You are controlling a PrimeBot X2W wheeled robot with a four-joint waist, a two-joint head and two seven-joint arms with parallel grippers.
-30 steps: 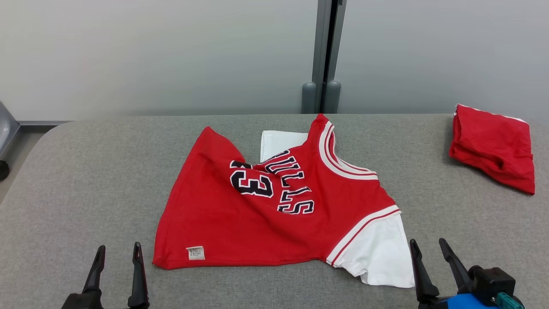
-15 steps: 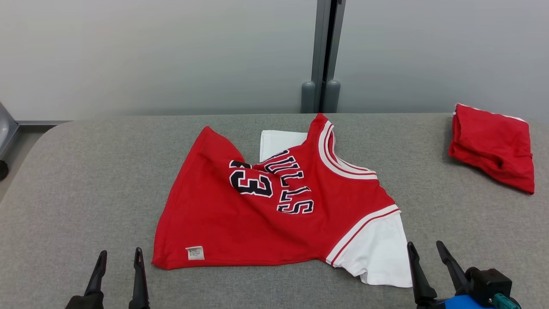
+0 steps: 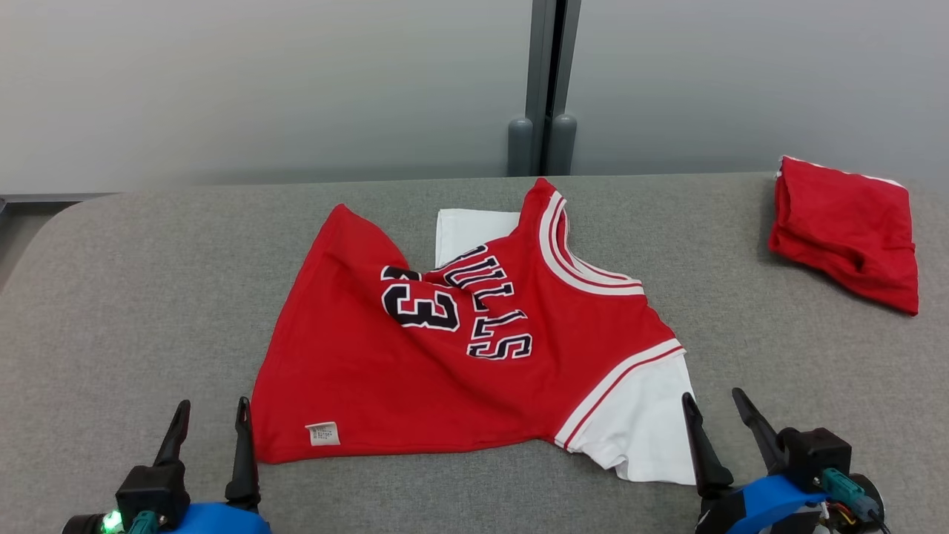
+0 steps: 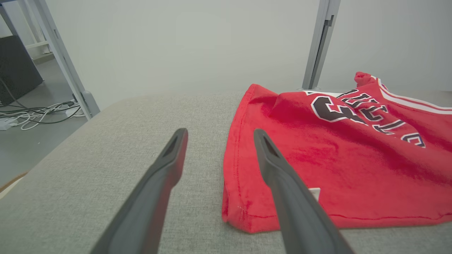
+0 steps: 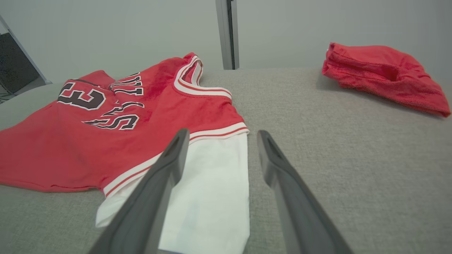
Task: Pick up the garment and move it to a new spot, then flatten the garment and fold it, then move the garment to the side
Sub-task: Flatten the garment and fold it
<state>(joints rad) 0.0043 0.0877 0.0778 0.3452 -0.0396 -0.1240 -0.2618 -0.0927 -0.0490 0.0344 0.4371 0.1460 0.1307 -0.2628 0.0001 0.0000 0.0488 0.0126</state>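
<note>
Both jaws stand spread and empty, flanking the rumpled red jersey (image 3: 415, 378) on the table (image 3: 133, 297).

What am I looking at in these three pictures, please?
It is a two-armed robot at a grey fabric-covered table. The wide picture comes from a camera on its head, looking down; the dark pronged pairs at the bottom are its left gripper and right gripper. The other two pictures come from cameras on each wrist, looking along those fingers. On the table lies a rumpled red jersey, and at the far right a folded red garment. Both grippers are open and empty, the left near the jersey's hem, the right near its white sleeve.
</note>
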